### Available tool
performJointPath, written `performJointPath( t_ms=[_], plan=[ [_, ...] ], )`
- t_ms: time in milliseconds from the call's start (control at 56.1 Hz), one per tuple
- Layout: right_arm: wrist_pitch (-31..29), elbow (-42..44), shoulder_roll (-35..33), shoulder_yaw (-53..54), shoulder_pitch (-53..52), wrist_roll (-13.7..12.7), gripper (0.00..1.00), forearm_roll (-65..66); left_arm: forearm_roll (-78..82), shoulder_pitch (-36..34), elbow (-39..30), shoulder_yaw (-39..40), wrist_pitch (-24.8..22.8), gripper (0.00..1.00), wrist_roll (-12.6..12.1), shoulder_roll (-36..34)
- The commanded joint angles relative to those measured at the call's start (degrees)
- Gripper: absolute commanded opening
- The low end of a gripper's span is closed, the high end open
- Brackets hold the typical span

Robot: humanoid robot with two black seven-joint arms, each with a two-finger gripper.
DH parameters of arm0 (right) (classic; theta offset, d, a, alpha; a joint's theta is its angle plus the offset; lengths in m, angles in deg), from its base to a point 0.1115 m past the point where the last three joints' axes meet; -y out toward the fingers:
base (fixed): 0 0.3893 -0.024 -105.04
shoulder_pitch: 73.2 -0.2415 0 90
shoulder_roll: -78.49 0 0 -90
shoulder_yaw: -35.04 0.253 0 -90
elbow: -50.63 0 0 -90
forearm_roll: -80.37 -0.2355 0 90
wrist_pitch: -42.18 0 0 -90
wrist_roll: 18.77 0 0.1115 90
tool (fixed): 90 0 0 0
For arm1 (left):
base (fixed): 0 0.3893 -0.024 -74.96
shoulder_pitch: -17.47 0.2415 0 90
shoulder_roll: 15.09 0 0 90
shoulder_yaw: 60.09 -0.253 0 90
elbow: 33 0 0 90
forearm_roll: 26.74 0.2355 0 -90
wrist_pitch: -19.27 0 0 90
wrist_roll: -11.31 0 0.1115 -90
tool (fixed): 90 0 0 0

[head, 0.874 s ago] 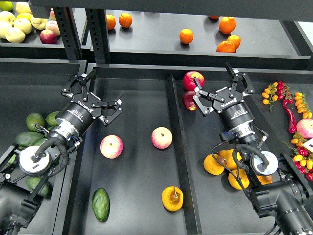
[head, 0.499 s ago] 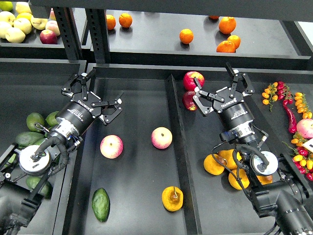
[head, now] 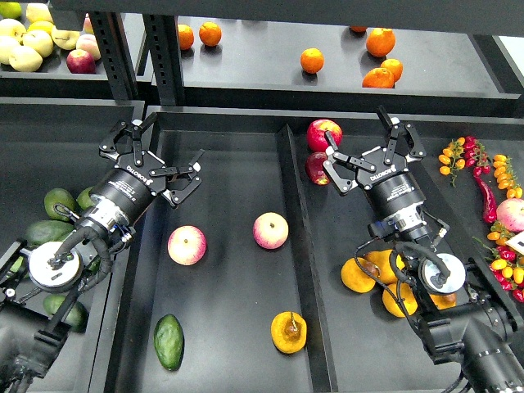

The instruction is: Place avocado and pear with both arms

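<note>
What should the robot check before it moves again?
1. Avocado lying in the middle tray, free of any grip: ok.
2. Pear in the same tray, blotch up, apart from the avocado: ok.
3. Left gripper open and holding nothing: ok.
4. Right gripper open and holding nothing: ok.
5. Two pink-yellow apples clear of both placed fruits: ok.
6. Whether the pear will stay put: cannot tell.
</note>
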Motion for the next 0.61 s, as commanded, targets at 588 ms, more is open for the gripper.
performJointPath(
  t_ms=[588],
  plan=[
    [0.00, 0.00, 0.00, 0.59, -0.09, 0.00, 1.00, 0.00, -3.59, -0.27, 0.71, 0.30, 0.24, 1.00, -7.64, 0.00]
  ],
)
